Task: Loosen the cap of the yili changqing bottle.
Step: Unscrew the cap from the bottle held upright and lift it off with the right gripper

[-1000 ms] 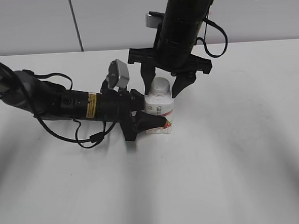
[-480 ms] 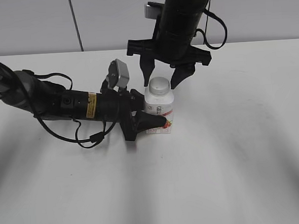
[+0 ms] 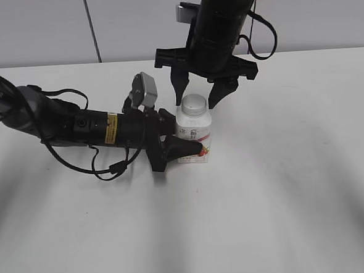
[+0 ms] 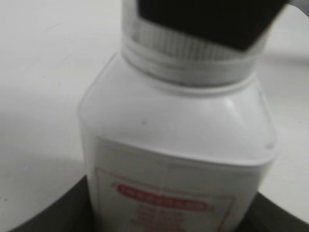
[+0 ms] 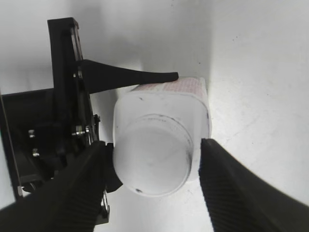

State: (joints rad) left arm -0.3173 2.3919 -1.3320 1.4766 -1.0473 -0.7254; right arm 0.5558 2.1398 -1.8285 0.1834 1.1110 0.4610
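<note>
The yili changqing bottle (image 3: pixel 194 136) stands upright on the white worktop (image 3: pixel 284 186), its cap (image 3: pixel 194 103) on top. From the left, the left gripper (image 3: pixel 186 147) lies low along the worktop and clamps the bottle's body. Above, the right gripper (image 3: pixel 204 97) hangs spread wide, one finger on each side of the cap, apparently not touching it.

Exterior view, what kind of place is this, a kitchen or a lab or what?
Most likely a robot test bench, not a kitchen: a bare white table against a plain grey wall, two black robot arms with cabled cameras, and a lone bottle held by the left tool.
</note>
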